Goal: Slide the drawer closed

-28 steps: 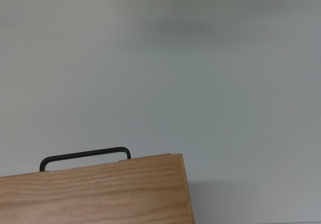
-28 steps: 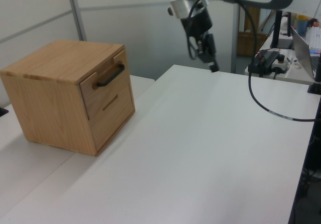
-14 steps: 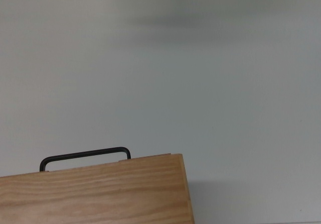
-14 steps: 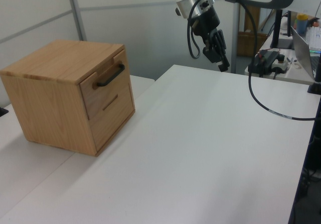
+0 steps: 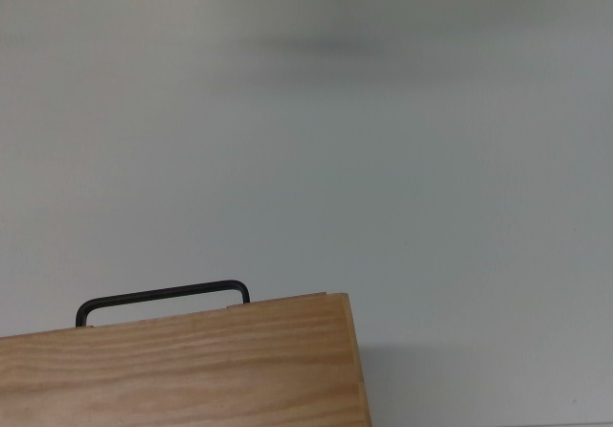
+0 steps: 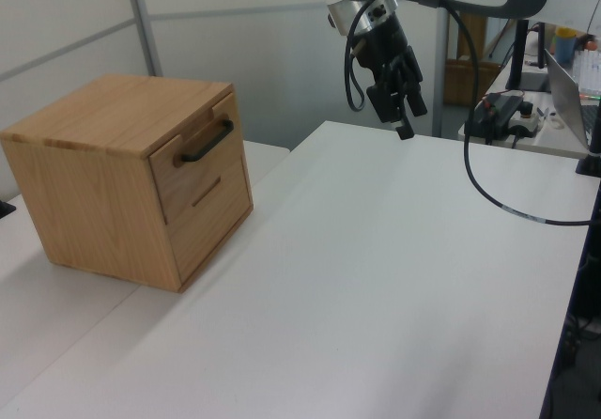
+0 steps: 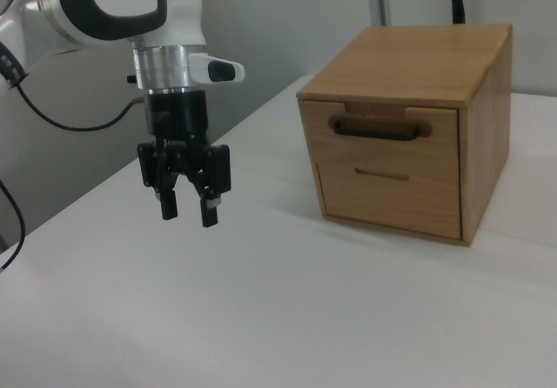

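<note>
Right view puts the drawer (image 7: 392, 144) at the upper right of the frame, its front nearly flush with the cabinet (image 7: 418, 57), while the gripper (image 7: 185, 207) hangs at centre left, well apart, fingers fairly wide apart and empty. It looks like stiff, light wood on plain runners. I would push flat against the front panel just beside the black handle (image 7: 380, 129).
</note>
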`<control>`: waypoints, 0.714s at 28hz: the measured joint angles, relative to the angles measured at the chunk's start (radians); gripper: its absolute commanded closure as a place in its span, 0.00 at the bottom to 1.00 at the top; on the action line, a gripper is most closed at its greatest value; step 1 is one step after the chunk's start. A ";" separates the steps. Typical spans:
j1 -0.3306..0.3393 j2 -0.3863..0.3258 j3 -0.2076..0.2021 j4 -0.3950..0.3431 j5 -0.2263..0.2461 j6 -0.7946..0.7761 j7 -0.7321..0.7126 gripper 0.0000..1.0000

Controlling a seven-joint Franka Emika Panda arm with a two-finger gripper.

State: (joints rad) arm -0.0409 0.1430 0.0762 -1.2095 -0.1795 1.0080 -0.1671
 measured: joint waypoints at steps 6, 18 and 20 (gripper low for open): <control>0.004 0.001 0.005 -0.001 0.014 0.158 0.067 0.00; 0.007 0.003 0.008 -0.006 0.063 0.301 0.145 0.00; 0.007 0.004 0.008 -0.007 0.063 0.301 0.145 0.00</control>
State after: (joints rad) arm -0.0343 0.1465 0.0838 -1.2161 -0.1164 1.3095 -0.0223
